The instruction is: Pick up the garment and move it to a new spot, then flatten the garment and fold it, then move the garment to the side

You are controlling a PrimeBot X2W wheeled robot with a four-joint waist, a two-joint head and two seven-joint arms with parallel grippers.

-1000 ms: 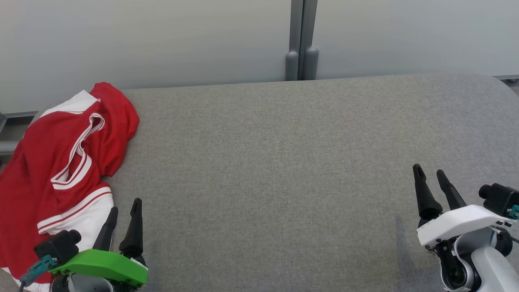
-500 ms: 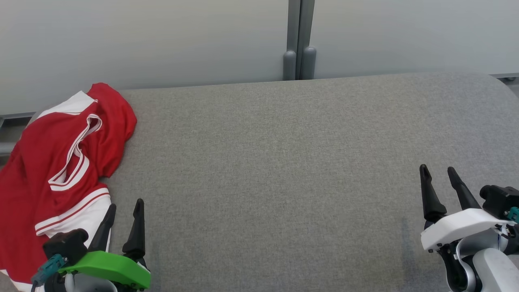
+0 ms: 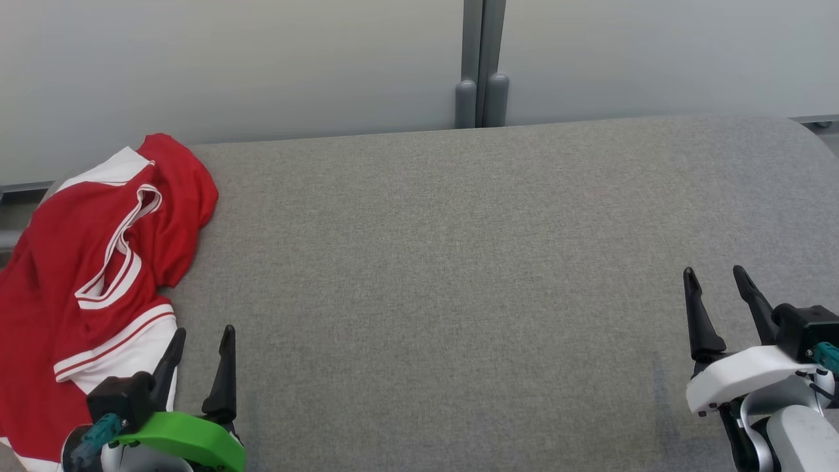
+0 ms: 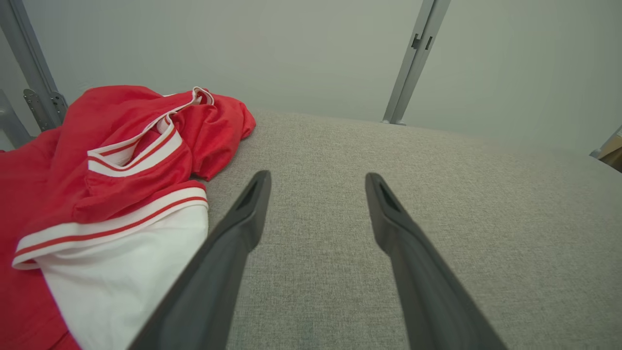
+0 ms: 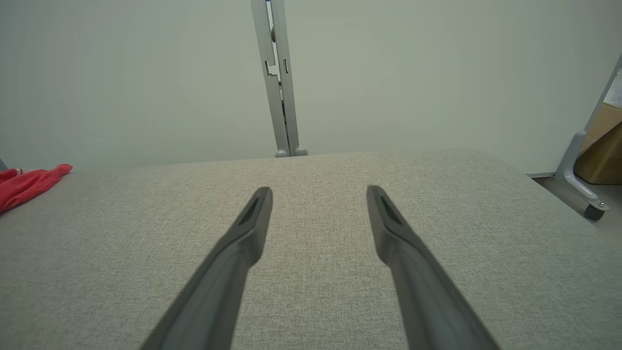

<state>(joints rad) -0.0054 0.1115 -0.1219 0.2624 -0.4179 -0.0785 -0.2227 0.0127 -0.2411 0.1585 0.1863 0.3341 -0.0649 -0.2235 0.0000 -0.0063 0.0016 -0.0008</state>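
The garment (image 3: 78, 262) is a red jersey with white panels and red-and-white trim, lying crumpled at the left end of the grey table (image 3: 459, 262). It spreads across the left of the left wrist view as garment (image 4: 97, 184), and a red corner of the garment (image 5: 29, 182) shows at the far left of the right wrist view. My left gripper (image 3: 202, 334) stands open at the lower left, just right of the jersey's white hem, holding nothing. My right gripper (image 3: 714, 274) stands open at the lower right, far from the cloth, with nothing between its fingers.
A pale partition wall with a grey upright post (image 3: 477, 65) runs behind the table. A wheeled metal foot (image 5: 580, 194) and a cardboard box (image 5: 605, 155) stand past the table's right end. Bare grey cloth stretches between the two grippers.
The head camera has shifted a little. The left gripper has barely moved in the head view, the right one has shifted slightly to the right. The garment lies as before.
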